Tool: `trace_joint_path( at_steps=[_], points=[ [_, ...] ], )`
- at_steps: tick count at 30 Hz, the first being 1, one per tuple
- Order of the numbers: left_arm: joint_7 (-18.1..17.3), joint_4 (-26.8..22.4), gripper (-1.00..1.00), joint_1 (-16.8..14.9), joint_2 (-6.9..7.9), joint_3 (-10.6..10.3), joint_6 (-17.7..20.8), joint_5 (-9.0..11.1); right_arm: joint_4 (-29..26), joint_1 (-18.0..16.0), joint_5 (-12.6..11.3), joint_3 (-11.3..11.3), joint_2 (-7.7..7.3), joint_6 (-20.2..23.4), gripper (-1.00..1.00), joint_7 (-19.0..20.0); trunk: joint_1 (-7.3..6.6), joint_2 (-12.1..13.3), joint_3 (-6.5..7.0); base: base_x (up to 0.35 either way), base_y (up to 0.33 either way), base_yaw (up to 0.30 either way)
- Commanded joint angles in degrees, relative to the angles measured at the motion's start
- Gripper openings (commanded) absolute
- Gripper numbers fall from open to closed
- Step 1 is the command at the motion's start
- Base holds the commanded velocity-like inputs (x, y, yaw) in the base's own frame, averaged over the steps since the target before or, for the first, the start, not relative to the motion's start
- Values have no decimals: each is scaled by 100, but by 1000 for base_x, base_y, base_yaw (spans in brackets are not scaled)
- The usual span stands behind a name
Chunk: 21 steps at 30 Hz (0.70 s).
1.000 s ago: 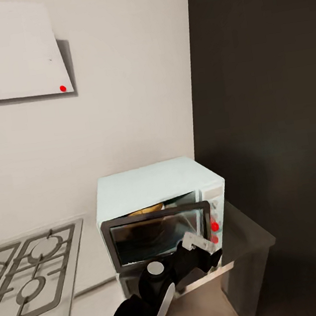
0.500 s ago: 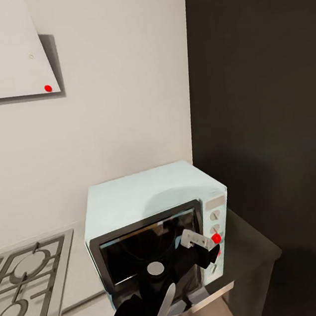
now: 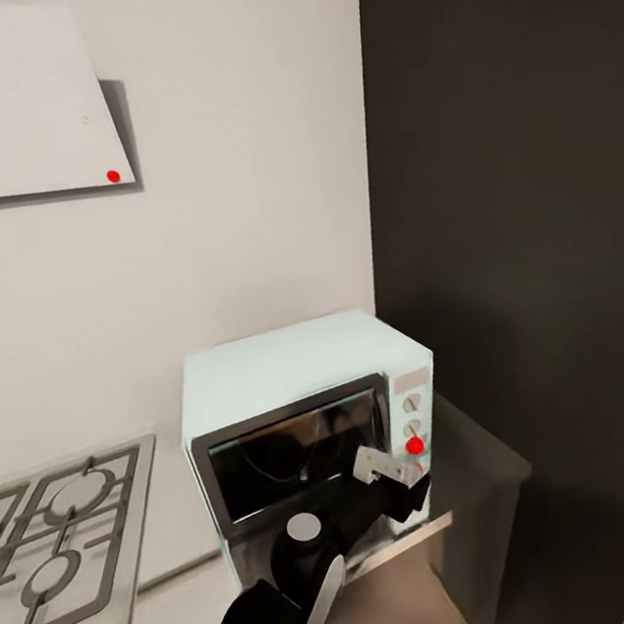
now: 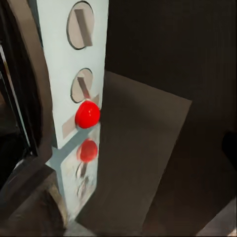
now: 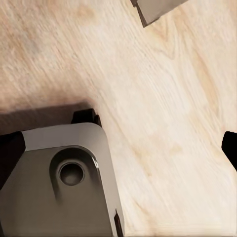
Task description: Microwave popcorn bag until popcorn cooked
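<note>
A gas hob (image 3: 57, 541) is set into the grey countertop (image 3: 184, 598), left of the microwave (image 3: 303, 422). The pale-blue microwave stands on the countertop against the wall, its dark glass door (image 3: 292, 449) shut. The popcorn bag cannot be made out through the glass. The left gripper (image 3: 399, 473) sits just in front of the microwave's control panel, by the red dot (image 4: 87, 114); whether its claw is wide or narrow cannot be told. A dark cabinet (image 3: 528, 222) stands right of the microwave.
</note>
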Motion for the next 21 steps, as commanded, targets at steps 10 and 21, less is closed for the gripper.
trace_joint_path(
  at_steps=[10, 21],
  points=[
    [4, -5, 100, -5, -1, -1, 41, 47, 8, -7, 57, -48, 0, 4, 100, 12, -3, -6, -8, -348, 0, 0],
    [33, 517, 100, -5, -1, 19, 42, 109, 8, 1, 58, -48, 20, -1, 100, 10, -3, -6, -8, -349, 0, 0]
  ],
)
